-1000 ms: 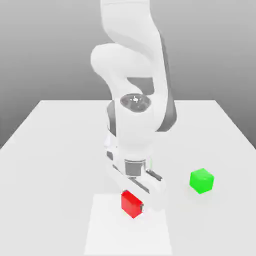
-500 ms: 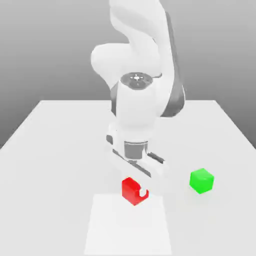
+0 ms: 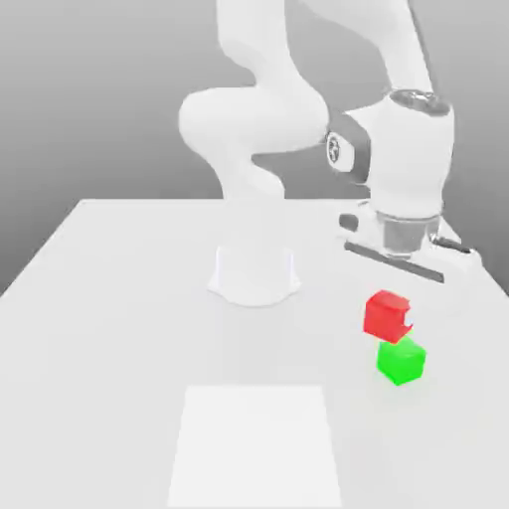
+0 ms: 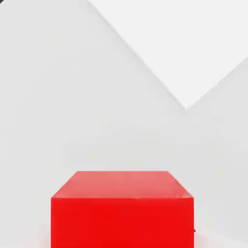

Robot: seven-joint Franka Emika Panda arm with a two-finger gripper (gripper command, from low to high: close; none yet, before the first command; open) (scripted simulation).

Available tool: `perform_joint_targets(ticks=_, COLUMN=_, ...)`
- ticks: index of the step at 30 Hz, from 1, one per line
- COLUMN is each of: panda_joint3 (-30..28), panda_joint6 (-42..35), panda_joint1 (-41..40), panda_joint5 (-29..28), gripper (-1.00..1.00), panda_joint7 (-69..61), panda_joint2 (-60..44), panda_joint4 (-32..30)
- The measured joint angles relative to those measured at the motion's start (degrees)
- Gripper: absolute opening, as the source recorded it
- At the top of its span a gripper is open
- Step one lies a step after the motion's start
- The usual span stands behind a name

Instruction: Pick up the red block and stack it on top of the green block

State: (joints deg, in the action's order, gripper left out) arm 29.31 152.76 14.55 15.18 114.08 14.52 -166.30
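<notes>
The red block (image 3: 386, 315) hangs in the air, held by my gripper (image 3: 401, 320), which is shut on it. It sits just above and slightly toward the exterior view's left of the green block (image 3: 401, 360), which rests on the white table. The two blocks look close, but I cannot tell whether they touch. In the hand view the red block (image 4: 122, 208) is close up, with the pale table behind it.
The arm's white base (image 3: 254, 273) stands at the middle of the table (image 3: 109, 318). A brighter white rectangle (image 3: 255, 444) is marked on the table's near side, toward the exterior view's left of the blocks.
My gripper lifted the red block off the white rectangle and carried it to the exterior view's right, to just above the green block. The green block has not moved.
</notes>
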Motion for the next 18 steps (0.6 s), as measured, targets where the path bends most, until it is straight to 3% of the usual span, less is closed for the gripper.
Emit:
perform_joint_targets(ticks=9, panda_joint3=5.8, panda_joint6=5.02, panda_joint1=-7.56, panda_joint5=-13.98, gripper=-1.0, panda_joint7=11.31, panda_joint2=-7.41, panda_joint4=0.55)
perform_joint_targets(ticks=14, panda_joint3=6.33, panda_joint6=9.29, panda_joint1=-10.28, panda_joint5=-22.03, gripper=-1.0, panda_joint7=16.94, panda_joint2=-12.38, panda_joint4=0.71)
perform_joint_targets(ticks=18, panda_joint3=6.0, panda_joint6=13.29, panda_joint1=-10.73, panda_joint5=-25.39, gripper=-1.0, panda_joint7=19.27, panda_joint2=-15.95, panda_joint4=0.52)
